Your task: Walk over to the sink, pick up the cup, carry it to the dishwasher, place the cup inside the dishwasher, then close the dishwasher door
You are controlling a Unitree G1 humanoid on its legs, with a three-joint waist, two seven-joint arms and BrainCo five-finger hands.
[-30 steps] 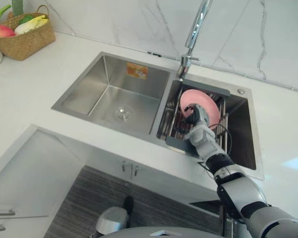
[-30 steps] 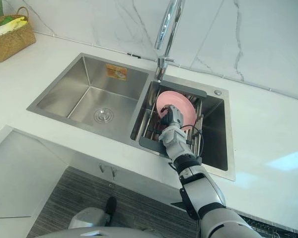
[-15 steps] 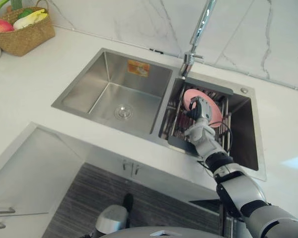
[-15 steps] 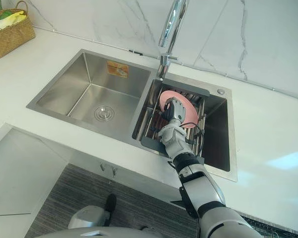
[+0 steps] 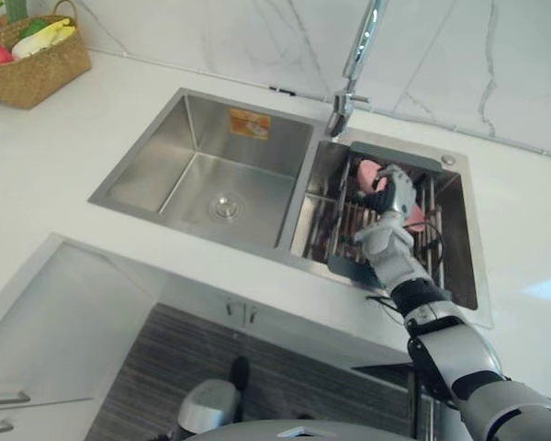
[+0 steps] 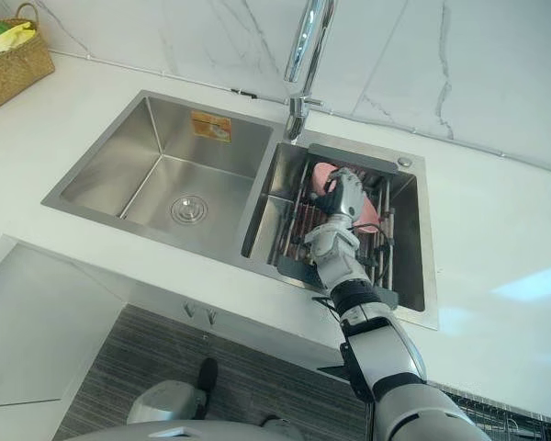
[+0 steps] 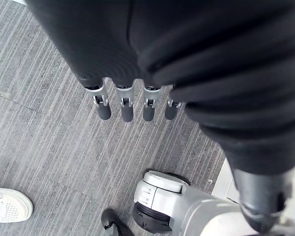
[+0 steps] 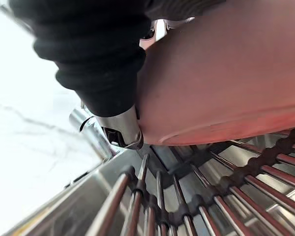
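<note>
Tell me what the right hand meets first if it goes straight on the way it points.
The pink dish: the right hand lies against it in the right wrist view. Beyond that, probably the far end of the drying rack; depth is unclear.

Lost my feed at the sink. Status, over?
Left hand open, idle above the floor. Right hand closed on the pink dish in the rack. Faucet rises close behind.
</note>
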